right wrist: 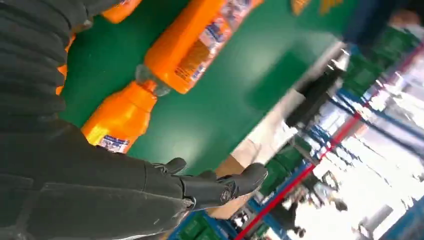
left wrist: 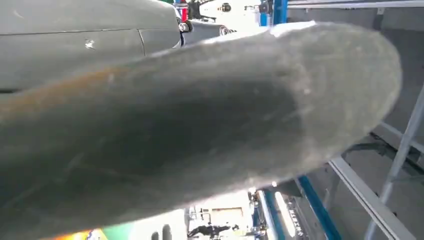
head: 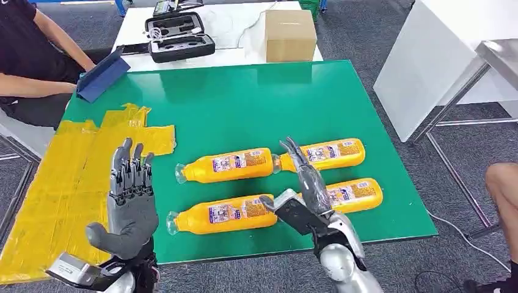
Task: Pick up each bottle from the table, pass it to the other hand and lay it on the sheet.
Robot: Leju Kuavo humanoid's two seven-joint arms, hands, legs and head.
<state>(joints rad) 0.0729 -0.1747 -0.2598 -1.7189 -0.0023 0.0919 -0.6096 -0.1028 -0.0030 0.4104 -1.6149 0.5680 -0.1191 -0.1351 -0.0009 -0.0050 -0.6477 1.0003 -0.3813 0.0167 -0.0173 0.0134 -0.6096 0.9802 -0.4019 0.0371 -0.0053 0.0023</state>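
Still on the green table, all four orange bottles lie in two rows, close together — the right hand, open and empty above them, could nudge a neighbour rolling. Left hand waits spread, empty, by the yellow sheet. Labels too small to read.

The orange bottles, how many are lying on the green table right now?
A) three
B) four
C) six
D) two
B: the head view shows four orange bottles on the green table, two in the far row and two in the near row, none yet on the yellow sheet.
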